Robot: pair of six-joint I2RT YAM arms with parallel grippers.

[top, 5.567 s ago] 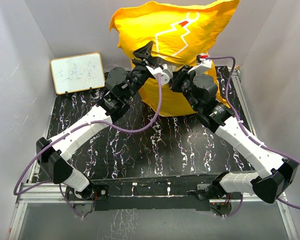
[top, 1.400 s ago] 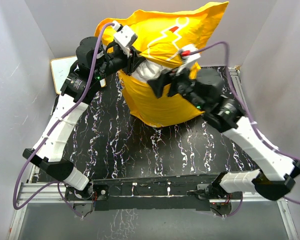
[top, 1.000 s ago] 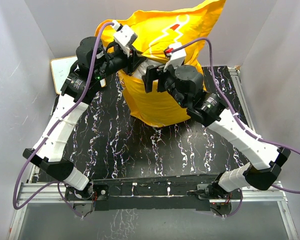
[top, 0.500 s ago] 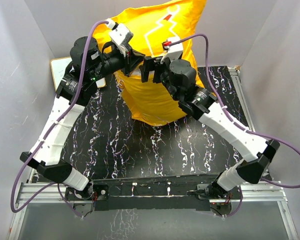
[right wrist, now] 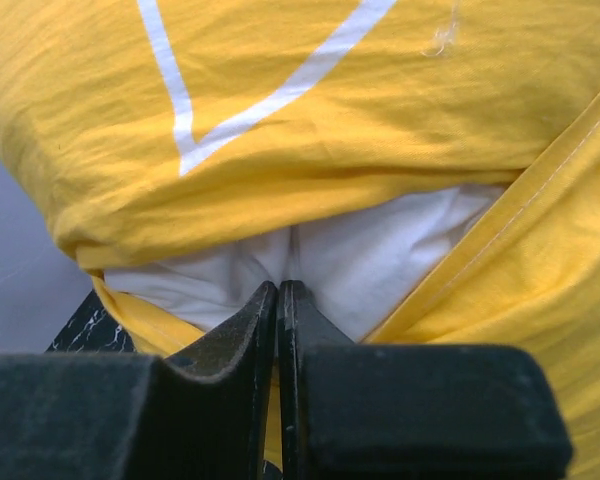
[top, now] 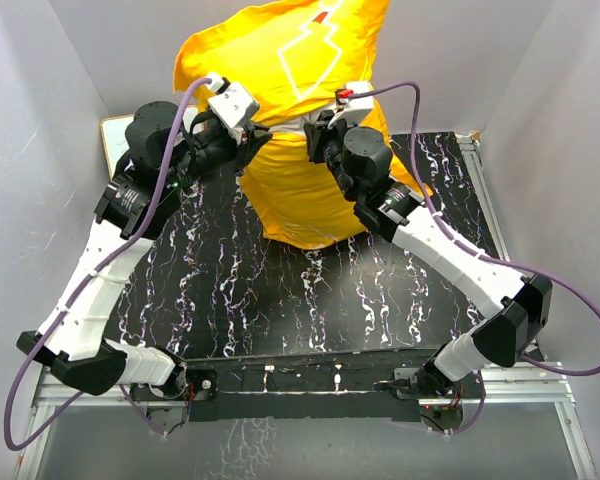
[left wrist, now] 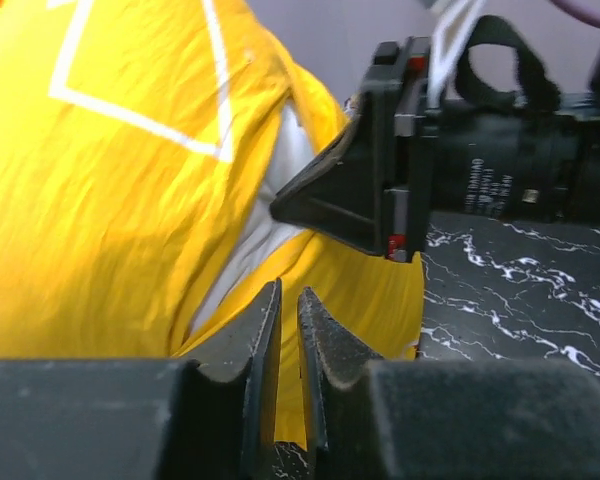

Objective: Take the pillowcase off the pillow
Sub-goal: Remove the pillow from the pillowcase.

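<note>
1. Small white print on the right arm's black housing (left wrist: 500,180) is too blurred to be read; white outline strokes are printed on the pillowcase (top: 285,195).
2. The right gripper (right wrist: 280,288) jaws are closed on a pucker of the pillow (right wrist: 380,255), which is exposed in the case's opening.
3. The left gripper (left wrist: 288,300) jaws are open a thin slit, empty, beside that opening.
4. The wrinkled case is held upright, its lower end by the black marbled surface (top: 280,300).
</note>
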